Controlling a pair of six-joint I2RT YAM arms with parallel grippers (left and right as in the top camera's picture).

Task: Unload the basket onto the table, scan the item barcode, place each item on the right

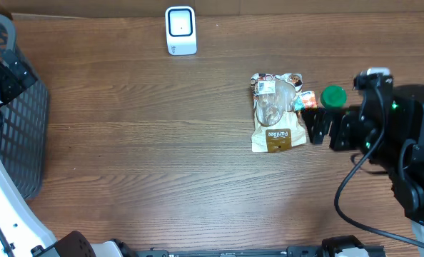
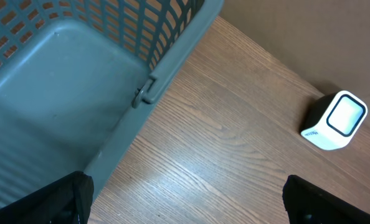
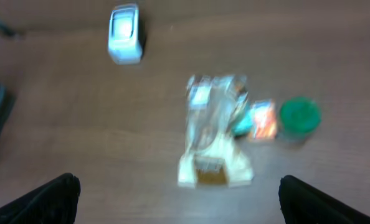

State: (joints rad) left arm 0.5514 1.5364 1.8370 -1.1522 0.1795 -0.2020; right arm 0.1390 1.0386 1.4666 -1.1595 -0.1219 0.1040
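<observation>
A clear bag with a brown label [image 1: 276, 113] lies flat on the table right of centre, and it appears blurred in the right wrist view [image 3: 214, 134]. The white barcode scanner [image 1: 180, 30] stands at the table's back edge and also shows in both wrist views [image 2: 333, 120] [image 3: 124, 42]. My right gripper [image 1: 316, 127] hovers just right of the bag, open, with nothing between its fingers [image 3: 180, 204]. My left gripper [image 2: 185, 202] is open and empty at the far left, by the basket's rim.
A grey mesh basket [image 1: 16, 114] fills the left edge of the table, its rim [image 2: 166, 68] close under my left wrist. A small orange packet [image 1: 308, 98] and a green-lidded jar [image 1: 333, 96] sit right beside the bag.
</observation>
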